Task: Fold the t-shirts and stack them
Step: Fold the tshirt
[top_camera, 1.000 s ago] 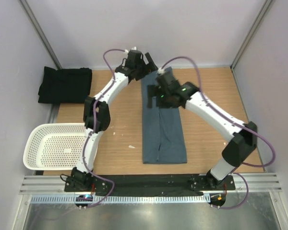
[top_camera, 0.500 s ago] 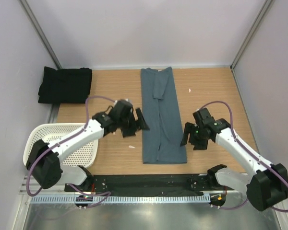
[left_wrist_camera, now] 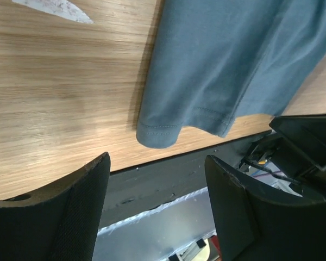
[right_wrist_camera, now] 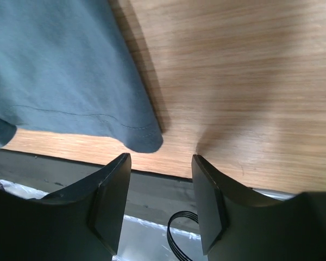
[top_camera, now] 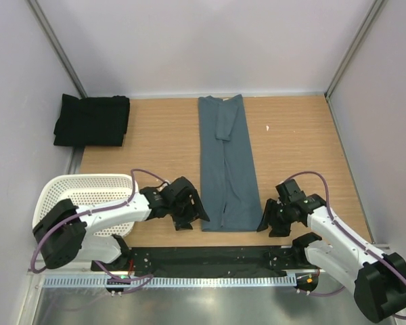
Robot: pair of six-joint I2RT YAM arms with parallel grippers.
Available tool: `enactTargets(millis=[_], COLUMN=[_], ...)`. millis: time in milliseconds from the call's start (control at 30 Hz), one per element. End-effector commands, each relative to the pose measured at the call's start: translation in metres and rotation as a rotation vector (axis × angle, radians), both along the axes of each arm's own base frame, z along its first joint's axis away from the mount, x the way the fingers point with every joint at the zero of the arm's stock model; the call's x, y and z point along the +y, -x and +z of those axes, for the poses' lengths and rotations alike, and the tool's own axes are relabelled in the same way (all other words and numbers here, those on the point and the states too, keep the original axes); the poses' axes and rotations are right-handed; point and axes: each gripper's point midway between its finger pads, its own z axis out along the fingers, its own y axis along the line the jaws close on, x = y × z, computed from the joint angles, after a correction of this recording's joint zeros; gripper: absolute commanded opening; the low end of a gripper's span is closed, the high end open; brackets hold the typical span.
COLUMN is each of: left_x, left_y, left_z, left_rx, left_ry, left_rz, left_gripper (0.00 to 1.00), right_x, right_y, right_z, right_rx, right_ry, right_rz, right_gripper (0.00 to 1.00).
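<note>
A light wooden surface (top_camera: 155, 156) with a fine straight grain fills the space between pale walls, and a black base rail (top_camera: 210, 257) runs along its near edge. Down the middle lies the blue-grey t-shirt (top_camera: 227, 169), folded into one long narrow strip from the far edge almost to the rail. It is smooth matte cloth, with a sleeve doubled over on top near the far end and a stitched hem at the near end. A white perforated plastic basket (top_camera: 81, 203) with rounded corners hangs over the near left edge of the surface. The black t-shirt (top_camera: 91, 120) sits in the far left corner, folded into a rough rectangle and well apart from the blue-grey one. The left arm (top_camera: 108, 213), white with black joints, reaches low across the basket's near rim. The right arm (top_camera: 338, 233) stretches low from the near right. The left fingers (left_wrist_camera: 81, 212), black and finely textured, stand apart with nothing between them, just beside the strip's near left corner and not touching it. The right fingers (right_wrist_camera: 108, 201) are likewise apart and empty, just beside the near right corner. A small white scrap (left_wrist_camera: 54, 8) lies on the wood left of the strip
</note>
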Motion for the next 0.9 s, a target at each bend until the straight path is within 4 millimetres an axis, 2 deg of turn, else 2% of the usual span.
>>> enactTargets(millis=[0,100,267,433,567,667,867], left_x=[-0.009,-0.002,-0.002,-0.007,-0.010,-0.017,-0.016], left_y=[-0.011,-0.012,-0.008,-0.001,0.001,-0.002,-0.003], left_z=[0.000,-0.007,-0.016,-0.024,-0.033,-0.034,-0.044], left_rx=[-0.033,-0.041,-0.015,0.018,0.035,0.032,0.041], left_ry=[0.008,-0.027,-0.052,-0.063,-0.071,-0.064,-0.093], left_rz=[0.059,0.080,0.068,0.032,0.009,-0.007,-0.020], left_gripper=[0.71,0.68,0.66,0.60,0.54,0.53,0.49], right_x=[0.011,0.007,0.006,0.005,0.006,0.007,0.007], right_y=[-0.012,-0.016,-0.022,-0.028,-0.033,-0.037,-0.040], right_z=[0.006,0.002,0.000,0.002,0.002,0.003,0.006], right_rx=[-0.056,-0.050,-0.057,-0.075,-0.086,-0.085,-0.101], right_ry=[-0.059,-0.020,-0.001,0.004,0.006,0.010,0.010], right_rz=[0.001,0.017,0.011,-0.013,-0.015,-0.018,-0.030], right_gripper=[0.54,0.51,0.47,0.44,0.37,0.35,0.32])
